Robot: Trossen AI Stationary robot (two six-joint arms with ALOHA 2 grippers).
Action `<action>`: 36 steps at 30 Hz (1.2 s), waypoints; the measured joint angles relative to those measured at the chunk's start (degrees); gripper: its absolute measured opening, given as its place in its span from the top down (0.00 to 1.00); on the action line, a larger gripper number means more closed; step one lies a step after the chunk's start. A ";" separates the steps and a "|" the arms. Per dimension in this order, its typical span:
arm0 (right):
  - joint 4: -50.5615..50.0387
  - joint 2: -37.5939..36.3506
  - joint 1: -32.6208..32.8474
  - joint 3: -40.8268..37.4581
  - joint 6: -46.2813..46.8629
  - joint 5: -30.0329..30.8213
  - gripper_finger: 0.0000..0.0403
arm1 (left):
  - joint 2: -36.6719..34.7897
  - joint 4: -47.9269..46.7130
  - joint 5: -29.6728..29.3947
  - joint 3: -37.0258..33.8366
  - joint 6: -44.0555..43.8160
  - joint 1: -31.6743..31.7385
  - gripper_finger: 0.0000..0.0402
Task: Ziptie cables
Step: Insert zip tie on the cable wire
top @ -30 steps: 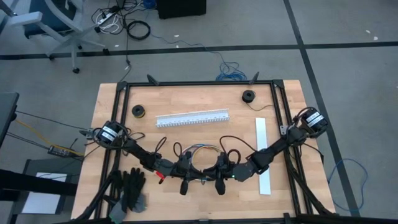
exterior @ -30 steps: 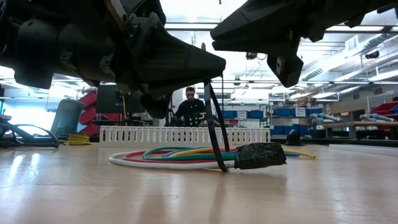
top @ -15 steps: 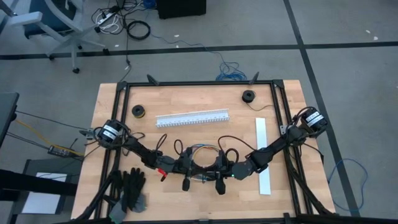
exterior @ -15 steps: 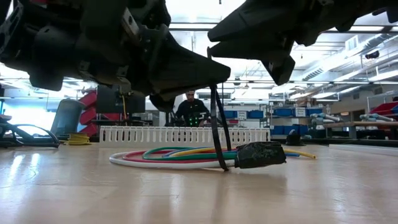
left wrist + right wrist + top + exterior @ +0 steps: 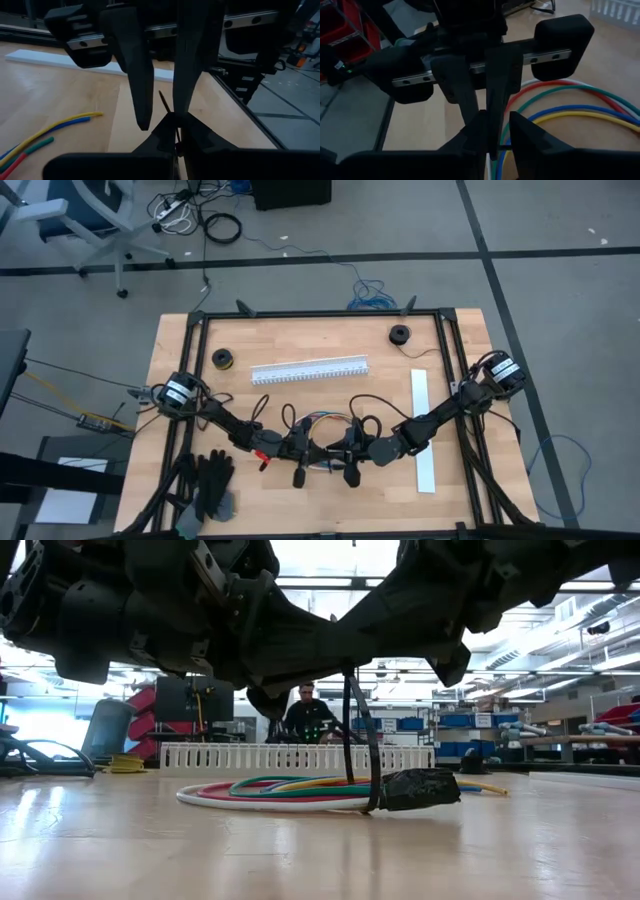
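On the wooden table, near its middle, the cables lie coiled on the surface. A black zip tie loops around them. Just above, the left gripper is closed on the tie, and the right gripper, narrow, is closing on it too.
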 joint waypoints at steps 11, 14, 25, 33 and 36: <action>1.62 0.00 -1.18 -0.02 -1.81 -3.25 0.94 | 0.00 -0.30 0.01 0.02 -1.35 0.22 1.00; 1.76 0.00 -1.62 -0.04 -2.04 -3.92 0.95 | 0.00 -0.34 0.20 0.02 -1.60 0.33 1.00; 2.49 0.00 -1.53 -0.07 -3.11 -1.07 1.00 | -0.02 -0.34 -0.08 0.02 -1.72 0.37 1.00; 4.68 0.02 -0.76 -0.02 -4.62 1.79 1.00 | -0.07 -1.04 0.13 0.15 -1.81 0.39 1.00; 5.67 0.02 -0.29 0.00 -5.38 3.19 1.00 | -0.07 -1.14 0.24 0.15 -1.81 0.35 1.00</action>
